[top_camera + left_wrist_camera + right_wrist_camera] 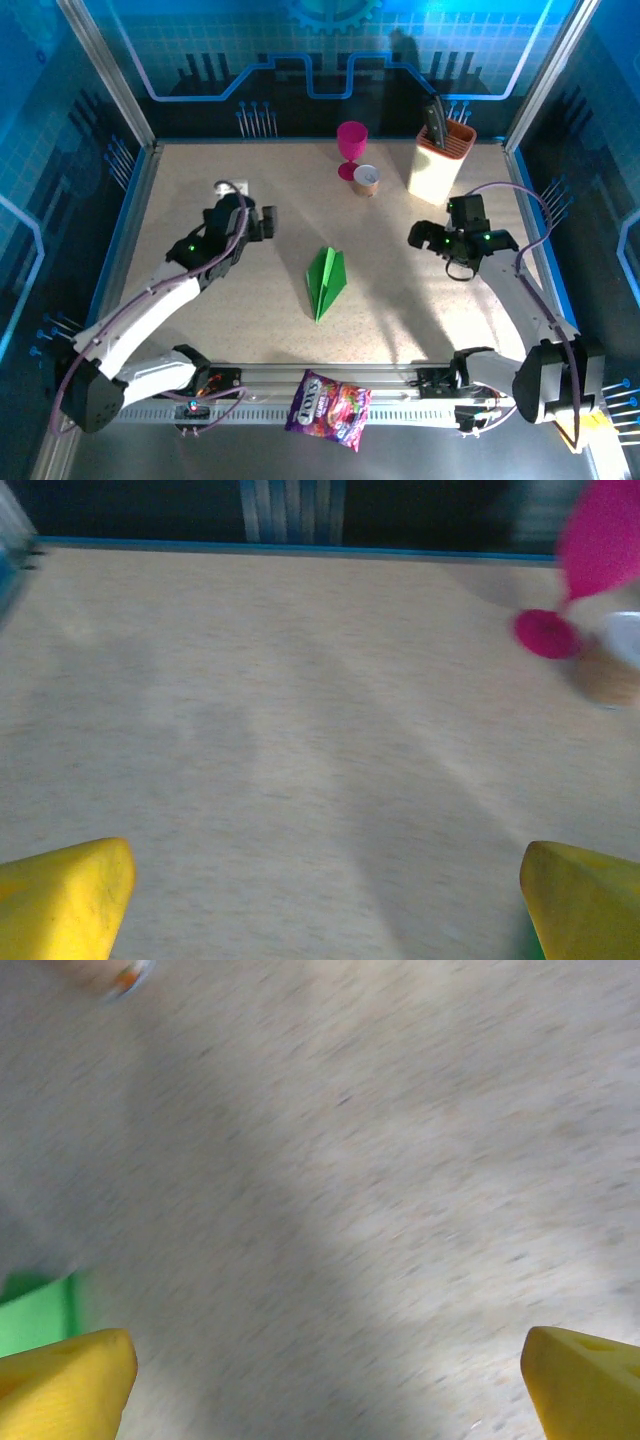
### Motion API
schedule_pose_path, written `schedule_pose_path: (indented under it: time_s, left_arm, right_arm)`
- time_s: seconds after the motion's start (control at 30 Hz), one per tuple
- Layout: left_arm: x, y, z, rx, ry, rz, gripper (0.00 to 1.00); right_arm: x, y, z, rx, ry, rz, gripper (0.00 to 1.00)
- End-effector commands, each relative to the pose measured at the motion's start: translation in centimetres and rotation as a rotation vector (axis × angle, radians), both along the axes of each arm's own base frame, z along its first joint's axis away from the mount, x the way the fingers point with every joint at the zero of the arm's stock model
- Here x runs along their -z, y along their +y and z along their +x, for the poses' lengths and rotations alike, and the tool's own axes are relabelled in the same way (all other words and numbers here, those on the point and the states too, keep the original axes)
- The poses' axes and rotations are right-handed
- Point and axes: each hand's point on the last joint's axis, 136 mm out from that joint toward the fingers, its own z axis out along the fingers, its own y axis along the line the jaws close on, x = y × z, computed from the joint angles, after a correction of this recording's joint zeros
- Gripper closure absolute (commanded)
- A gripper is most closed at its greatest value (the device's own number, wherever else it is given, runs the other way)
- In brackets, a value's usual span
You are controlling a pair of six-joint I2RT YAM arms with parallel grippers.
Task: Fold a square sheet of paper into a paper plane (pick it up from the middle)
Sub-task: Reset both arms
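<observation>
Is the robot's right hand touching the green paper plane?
Apart. The top view shows a stretch of bare table between the right gripper and the paper plane, which lies on its own in the middle.

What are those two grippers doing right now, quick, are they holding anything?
Left gripper: open, holding nothing.
Right gripper: open, holding nothing.

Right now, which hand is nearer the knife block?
Right. The right hand is just in front of the knife block, on its near side; the left hand is far off to its left, beyond the paper plane.
</observation>
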Motion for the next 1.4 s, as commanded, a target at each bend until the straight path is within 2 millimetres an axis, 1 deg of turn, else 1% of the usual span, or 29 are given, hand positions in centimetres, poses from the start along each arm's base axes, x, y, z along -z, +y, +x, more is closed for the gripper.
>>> schedule_pose_path:
  time_s: [0.0, 0.07, 0.1, 0.13, 0.23, 0.27, 0.3, 0.33, 0.37, 0.4, 0.47, 0.5, 0.53, 0.57, 0.6, 0.63, 0.67, 0.7, 0.73, 0.77, 0.8, 0.93, 1.03, 1.07, 1.37]
  left_arm:
    - [0.2, 5.2, 1.0, -0.131, -0.153, 0.071, 0.00]
    - [2.8, 7.5, 1.0, -0.180, -0.146, 0.056, 0.00]
    - [4.5, 8.7, 1.0, -0.209, -0.128, 0.049, 0.00]
    - [5.7, 9.5, 1.0, -0.224, -0.127, 0.062, 0.00]
    - [8.0, 9.6, 1.7, -0.167, -0.190, 0.133, 0.00]
    - [8.7, 9.5, 2.0, -0.146, -0.196, 0.133, 0.00]
    - [9.8, 9.6, 2.2, -0.135, -0.177, 0.122, 0.00]
    - [9.6, 10.2, 2.5, -0.163, -0.196, 0.135, 0.00]
    - [9.6, 10.4, 2.7, -0.168, -0.203, 0.119, 0.00]
    - [9.7, 10.5, 3.2, -0.156, -0.221, 0.083, 0.00]
    - [9.8, 10.4, 4.3, -0.123, -0.216, 0.042, 0.00]
    - [10.0, 9.9, 4.8, -0.090, -0.200, 0.023, 0.00]
    - [10.2, 9.1, 5.0, -0.042, -0.202, 0.000, 0.00]
    - [10.4, 8.2, 5.2, 0.019, -0.217, -0.019, 0.00]
    - [10.9, 7.1, 5.4, 0.085, -0.216, -0.032, 0.00]
    - [11.5, 6.0, 5.8, 0.152, -0.201, -0.037, 0.00]
    - [12.2, 5.3, 6.2, 0.198, -0.185, -0.035, 0.00]
    - [12.5, 5.8, 6.5, 0.174, -0.186, -0.038, 0.00]
    - [12.8, 6.7, 6.3, 0.125, -0.187, -0.054, 0.00]
    - [12.6, 6.6, 6.4, 0.134, -0.205, -0.055, 0.00]
    - [12.8, 6.5, 6.3, 0.141, -0.185, -0.056, 0.00]
    - [12.7, 6.5, 6.4, 0.141, -0.196, -0.058, 0.00]
    - [12.7, 6.5, 6.4, 0.140, -0.194, -0.058, 0.00]
    - [12.8, 6.5, 6.4, 0.140, -0.193, -0.057, 0.00]
    - [12.7, 6.8, 6.4, 0.126, -0.196, -0.052, 0.00]
  right_arm:
    - [0.8, -4.2, 1.3, 0.092, -0.047, -0.192, 0.01]
    - [0.8, -4.6, 2.3, 0.053, -0.091, -0.248, 0.01]
    - [0.8, -4.7, 2.8, 0.028, -0.124, -0.275, 0.01]
    - [0.7, -4.9, 3.4, 0.020, -0.154, -0.296, 0.01]
    - [0.7, -5.4, 5.1, -0.005, -0.232, -0.333, 0.01]
    - [0.7, -5.3, 5.8, -0.022, -0.258, -0.342, 0.01]
    - [0.9, -5.2, 6.6, -0.040, -0.285, -0.355, 0.01]
    - [1.3, -5.1, 7.3, -0.059, -0.307, -0.364, 0.01]
    - [1.5, -4.9, 8.0, -0.085, -0.337, -0.373, 0.01]
    - [1.8, -4.7, 8.9, -0.114, -0.367, -0.398, 0.01]
    - [2.5, -4.8, 9.8, -0.134, -0.432, -0.425, 0.01]
    - [2.9, -4.9, 10.3, -0.137, -0.476, -0.408, 0.01]
    - [3.2, -4.7, 10.4, -0.140, -0.449, -0.359, 0.01]
    - [2.9, -4.2, 10.9, -0.156, -0.500, -0.315, 0.01]
    - [2.9, -3.0, 10.9, -0.214, -0.550, -0.314, 0.01]
    - [3.0, -2.2, 10.7, -0.252, -0.546, -0.323, 0.01]
    - [3.1, -1.4, 10.5, -0.289, -0.578, -0.334, 0.01]
    - [3.3, -0.5, 10.1, -0.319, -0.630, -0.350, 0.01]
    - [3.6, -0.5, 9.8, -0.318, -0.666, -0.368, 0.01]
    - [3.5, -1.0, 9.7, -0.274, -0.685, -0.384, 0.01]
    - [3.8, -1.2, 9.6, -0.273, -0.648, -0.373, 0.01]
    - [3.8, -1.2, 9.7, -0.267, -0.645, -0.381, 0.01]
    - [3.6, -1.8, 9.6, -0.209, -0.645, -0.445, 0.01]
    - [3.5, -1.8, 9.6, -0.198, -0.652, -0.467, 0.01]
    - [3.5, -1.7, 9.7, -0.206, -0.648, -0.450, 0.01]
